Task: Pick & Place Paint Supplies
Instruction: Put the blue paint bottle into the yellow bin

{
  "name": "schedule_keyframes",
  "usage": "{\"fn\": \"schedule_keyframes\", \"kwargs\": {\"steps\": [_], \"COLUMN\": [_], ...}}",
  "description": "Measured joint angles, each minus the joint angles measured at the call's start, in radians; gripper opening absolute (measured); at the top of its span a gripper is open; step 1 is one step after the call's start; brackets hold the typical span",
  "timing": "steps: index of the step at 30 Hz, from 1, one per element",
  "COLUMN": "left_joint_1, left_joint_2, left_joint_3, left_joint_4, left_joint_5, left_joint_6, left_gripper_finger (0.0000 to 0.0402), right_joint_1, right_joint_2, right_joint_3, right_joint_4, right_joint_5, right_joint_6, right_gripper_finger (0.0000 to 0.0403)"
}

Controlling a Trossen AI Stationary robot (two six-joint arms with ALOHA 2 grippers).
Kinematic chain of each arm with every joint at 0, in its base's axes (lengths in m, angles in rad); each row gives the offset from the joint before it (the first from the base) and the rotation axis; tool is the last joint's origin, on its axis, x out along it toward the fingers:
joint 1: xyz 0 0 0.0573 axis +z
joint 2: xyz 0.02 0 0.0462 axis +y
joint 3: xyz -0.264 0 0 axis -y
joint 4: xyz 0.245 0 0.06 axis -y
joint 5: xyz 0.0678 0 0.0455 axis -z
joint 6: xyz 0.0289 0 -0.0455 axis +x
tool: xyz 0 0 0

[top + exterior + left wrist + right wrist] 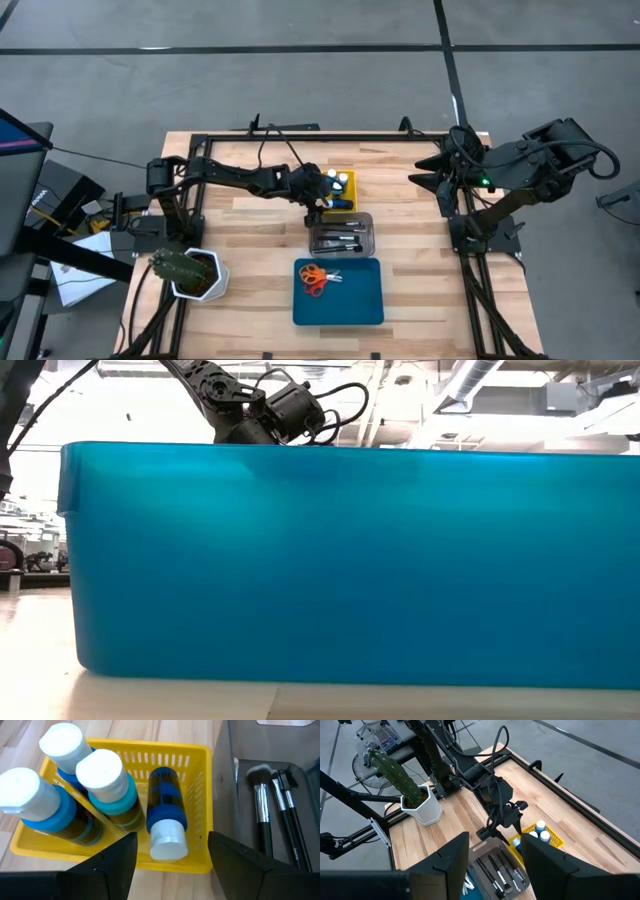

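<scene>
Left gripper [170, 865] hovered spread over the yellow tray [197, 757], holding nothing; its fingers [117, 857] straddled the lying blue bottle [165, 812], white cap toward the gripper. Three more bottles [102, 782] stood upright in the same tray, crowded just beside it. To do this step well, it probably needed to drop straight down, center on the lying bottle's body, and pinch across its width without clipping the nearest standing bottle or the tray wall. Brushes [275, 815] lay in the clear tray [341, 237] beside the yellow one; scissors [314, 278] sat in the blue tray [355, 305] near the bench [420, 290] front. Cactus [178, 266] in its white pot stood well apart by the left edge. Right gripper [492, 862] waited spread and empty, raised off to the right side.
</scene>
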State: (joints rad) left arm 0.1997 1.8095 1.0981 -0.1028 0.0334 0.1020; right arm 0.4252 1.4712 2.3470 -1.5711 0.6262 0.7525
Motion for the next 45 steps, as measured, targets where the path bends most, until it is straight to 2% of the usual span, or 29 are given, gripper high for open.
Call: {"fn": "schedule_keyframes", "kwargs": {"steps": [27, 45], "left_joint_1": [0.011, 0.024], "left_joint_2": [0.0, 0.024], "left_joint_3": [0.0, 0.004], "left_joint_4": [-0.01, 0.018], "left_joint_5": [-0.002, 0.035], "left_joint_6": [0.018, 0.014], "left_gripper_finger": [0.0237, 0.0237], "right_joint_1": [0.0, 0.0], "right_joint_2": [0.0, 0.0], "right_joint_3": [0.0, 0.0], "right_joint_4": [0.0, 0.0], "right_joint_5": [0.0, 0.001], "right_joint_6": [0.0, 0.004], "right_gripper_finger": [0.0175, 0.0175]}}
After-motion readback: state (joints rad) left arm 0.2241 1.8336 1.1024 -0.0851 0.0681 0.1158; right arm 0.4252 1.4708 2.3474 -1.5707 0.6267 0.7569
